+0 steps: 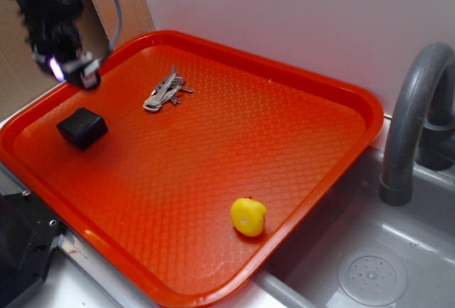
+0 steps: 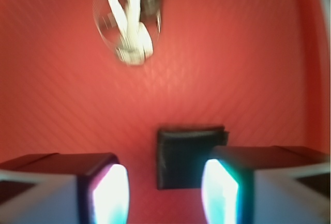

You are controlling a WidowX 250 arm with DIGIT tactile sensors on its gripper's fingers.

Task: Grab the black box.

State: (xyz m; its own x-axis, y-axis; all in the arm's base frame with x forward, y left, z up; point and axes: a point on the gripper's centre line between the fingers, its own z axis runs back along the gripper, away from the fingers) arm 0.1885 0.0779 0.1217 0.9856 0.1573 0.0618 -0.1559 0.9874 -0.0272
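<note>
Sitting on the left part of the orange plastic tray [image 1: 306, 144], the small matte black box with rounded edges [image 1: 82, 127] rests flat on the textured floor of the tray, near the left rim. In the wrist view we see the same black box [image 2: 183, 157] low in the picture, partly behind the right finger [image 2: 227, 193], and nothing touches it. The black end effector [image 1: 73, 72] with a small violet light hangs above the tray, up and a little to the left of the box, clearly apart from it. Its two fingers stand wide from each other in the wrist view, released, with only the orange floor and part of the box between them.

Farther in on the tray, beyond the box, we see a small silver metal tool with several folded arms [image 1: 166, 90]; in the wrist view it is blurred at the top [image 2: 129, 27]. Well apart, near the front right rim of the tray, a small round yellow toy [image 1: 248, 216] lies alone. To the right of the tray we see a grey sink basin [image 1: 370, 265] with a grey curved faucet [image 1: 412, 109]. At the lower left corner a big black angular part with screws [image 1: 21, 244] stands just beside the tray.
</note>
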